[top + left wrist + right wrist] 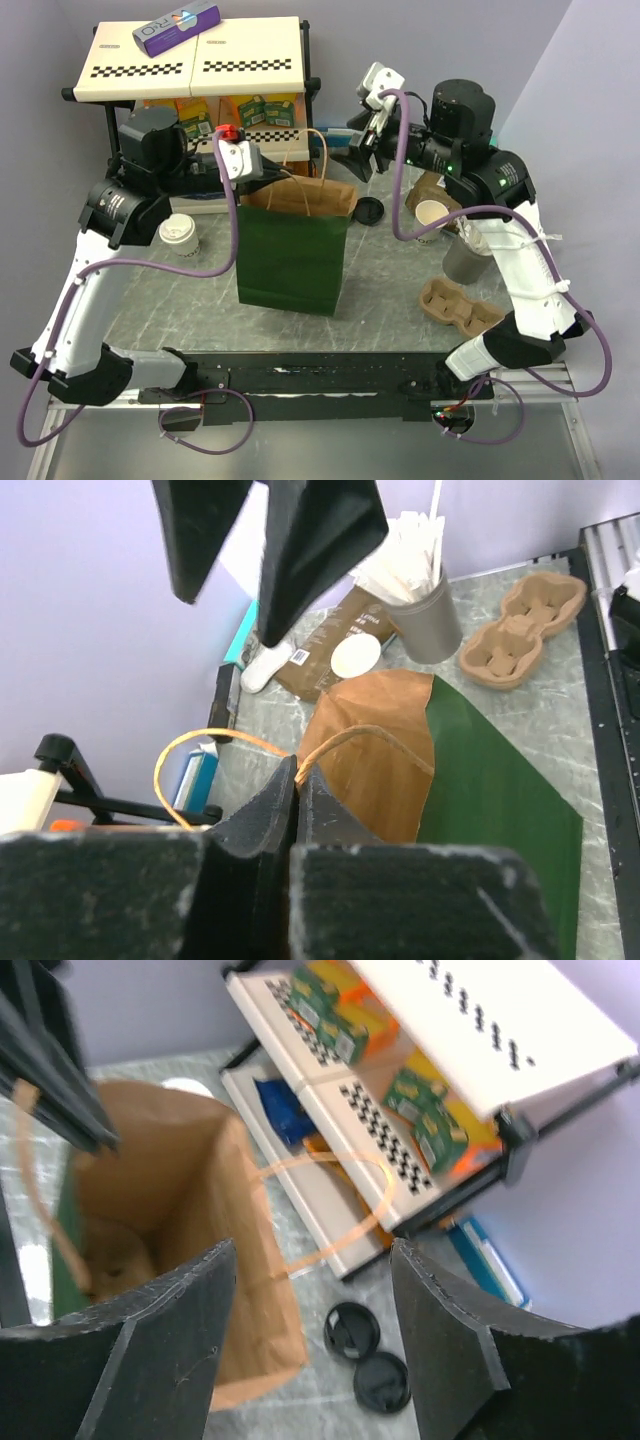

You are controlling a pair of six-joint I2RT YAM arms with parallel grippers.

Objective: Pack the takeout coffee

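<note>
Cup [432, 215] is standing open right of paper bag [293, 255]; lidded cup [178, 232] left of bag. Probably light, thin, crushing easily: you should be taking mid wall gently, upright. Left gripper [280, 177] is pinching bag handle; right gripper [362, 155] is hanging wide, empty.

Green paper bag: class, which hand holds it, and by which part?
The left hand pinches the green paper bag by a handle, above the rim. The right hand is open, holding nothing.
</note>
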